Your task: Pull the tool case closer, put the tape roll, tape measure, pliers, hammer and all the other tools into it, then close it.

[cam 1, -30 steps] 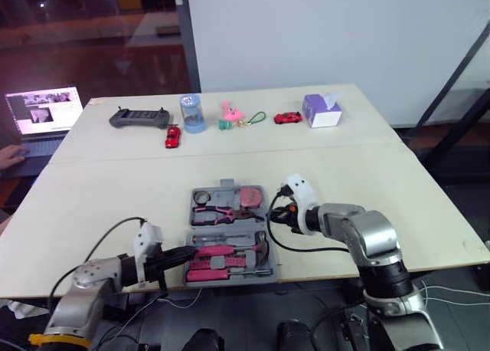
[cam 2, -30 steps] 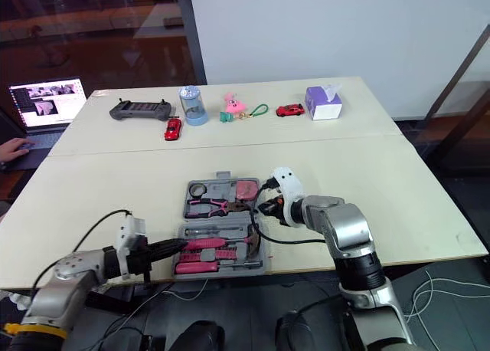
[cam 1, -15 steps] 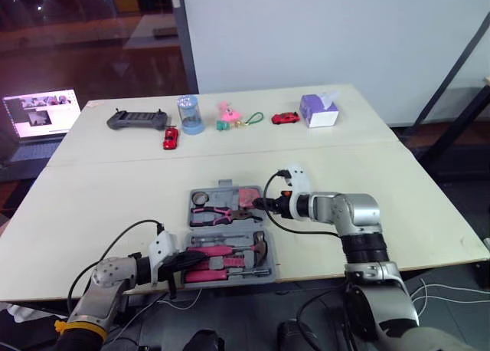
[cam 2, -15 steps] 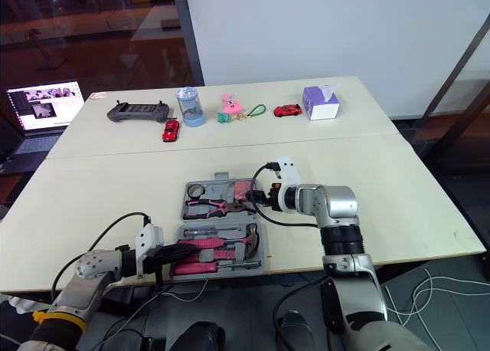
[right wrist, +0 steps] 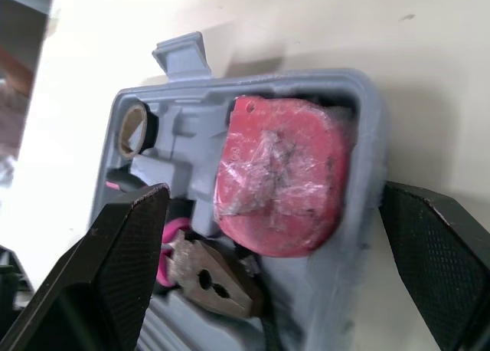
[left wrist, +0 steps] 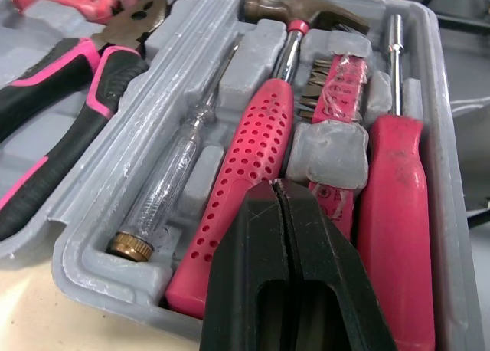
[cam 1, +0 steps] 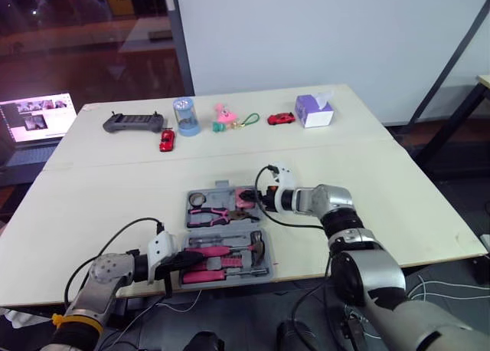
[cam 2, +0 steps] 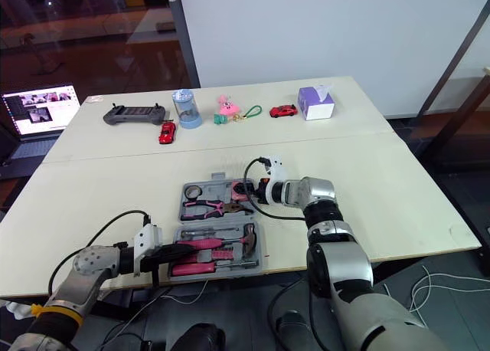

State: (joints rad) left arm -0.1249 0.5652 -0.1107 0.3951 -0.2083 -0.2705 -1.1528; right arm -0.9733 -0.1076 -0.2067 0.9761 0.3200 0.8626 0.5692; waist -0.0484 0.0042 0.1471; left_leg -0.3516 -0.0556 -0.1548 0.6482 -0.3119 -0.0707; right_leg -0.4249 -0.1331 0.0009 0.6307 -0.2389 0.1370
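The grey tool case [cam 1: 227,230] lies open near the table's front edge. Its far half holds the tape roll [right wrist: 132,129], the pink-handled pliers [right wrist: 207,270] and the red tape measure [right wrist: 279,186]. Its near half holds the hammer [left wrist: 253,167], a clear tester screwdriver [left wrist: 172,190] and a red screwdriver [left wrist: 394,213]. My left gripper [left wrist: 277,194] is shut and empty, its tip over the hammer's pink handle at the case's near left edge. My right gripper [right wrist: 272,194] stands open at the case's far right corner, its jaws either side of the tape measure without touching it.
Along the far side of the table lie a black controller [cam 1: 133,122], a red toy car [cam 1: 165,139], a blue jar [cam 1: 185,115], a pink toy [cam 1: 225,115], another red car [cam 1: 281,119] and a purple tissue box [cam 1: 314,109]. A laptop [cam 1: 34,117] sits beyond the table's left edge.
My right gripper has opened wide and moved left onto the case's far right corner by the tape measure. The left gripper stays shut at the case. The camera has shifted.
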